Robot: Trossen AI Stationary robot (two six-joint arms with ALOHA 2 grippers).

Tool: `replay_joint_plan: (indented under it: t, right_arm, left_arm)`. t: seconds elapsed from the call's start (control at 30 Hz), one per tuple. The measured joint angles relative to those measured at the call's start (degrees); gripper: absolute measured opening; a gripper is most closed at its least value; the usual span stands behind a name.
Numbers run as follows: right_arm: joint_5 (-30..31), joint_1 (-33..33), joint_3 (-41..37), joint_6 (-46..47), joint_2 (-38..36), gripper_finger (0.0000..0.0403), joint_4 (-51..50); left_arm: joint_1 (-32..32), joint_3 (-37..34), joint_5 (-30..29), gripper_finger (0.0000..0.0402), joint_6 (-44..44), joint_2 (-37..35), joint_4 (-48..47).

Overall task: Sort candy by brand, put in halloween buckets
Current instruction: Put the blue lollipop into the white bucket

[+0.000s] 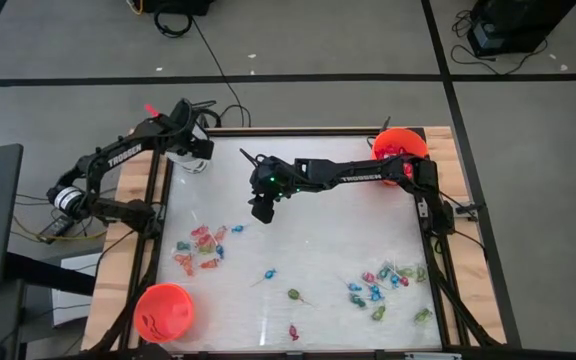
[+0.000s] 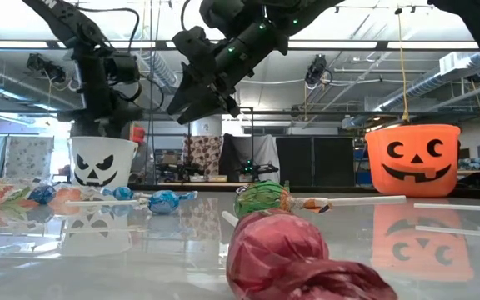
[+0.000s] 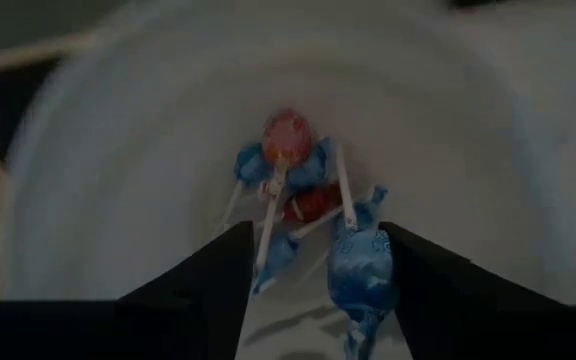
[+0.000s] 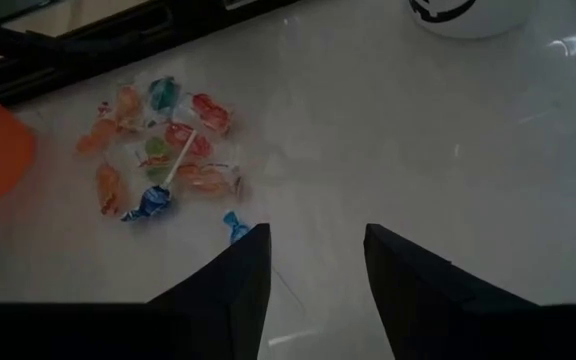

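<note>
The white halloween bucket (image 1: 190, 158) stands at the table's far left corner, and my left gripper (image 3: 313, 235) hangs open over its mouth, pointing down. Lollipops (image 3: 286, 165) lie on the bucket's bottom. One blue lollipop (image 3: 360, 265) shows between the fingers, close to one of them. My right gripper (image 1: 261, 208) hovers open over bare table near the middle. An orange bucket (image 1: 400, 145) stands at the far right and another (image 1: 165, 310) at the near left. Candy lies in a left pile (image 1: 203, 250) and a right pile (image 1: 388, 285). My left gripper stands open around the blue lollipop's wrapped head (image 3: 363, 255), which lies right beside one finger (image 3: 438, 285). I cannot tell whether that finger touches it. The fingers point down into the white bucket.
Single sweets lie between the piles (image 1: 268, 273), (image 1: 295, 296) and at the near edge (image 1: 293, 332). In the low view a red lollipop (image 2: 277, 254) and a green one (image 2: 263, 198) lie close to the camera. The table has a raised black rim (image 1: 118, 260).
</note>
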Motion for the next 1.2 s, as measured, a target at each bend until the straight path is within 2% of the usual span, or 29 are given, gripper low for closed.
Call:
replay_joint_plan:
  t: [0.27, 0.33, 0.4, 0.7, 0.8, 0.97, 1.2]
  right_arm:
    - [0.0, -0.02, 0.0, 0.59, 0.02, 0.0173, -0.33]
    - [0.22, -0.02, 0.0, 1.37, 0.03, 0.0173, -0.2]
    - [0.26, -0.02, 0.0, 1.45, 0.04, 0.0173, -0.14]
    - [0.38, -0.02, 0.0, 1.55, 0.07, 0.0173, -1.15]
    - [0.09, -0.02, 0.0, 1.58, 0.07, 0.0173, -1.3]
    - [-0.14, -0.18, 0.0, 0.49, 0.07, 0.0173, -1.05]
    - [-3.02, -0.39, 0.11, -1.88, 1.34, 0.0173, -0.23]
  left_arm:
    - [-0.01, 7.78, -1.05, 0.0203, 4.72, -0.16, -8.33]
    - [-0.04, 8.08, -1.74, 0.0202, 6.67, -0.19, -8.12]
    - [-0.03, 9.01, -1.42, 0.0204, 5.83, 0.11, -10.33]
    - [-0.26, 9.88, -1.66, 0.0233, 4.63, 0.01, -9.4]
    - [-0.3, 12.63, 0.69, 0.0233, -0.49, -0.14, -16.14]
    - [-0.35, 12.82, -1.03, 0.023, 4.3, -0.42, -14.68]
    - [-0.82, 13.27, 8.6, 0.023, 11.49, -0.59, -14.16]
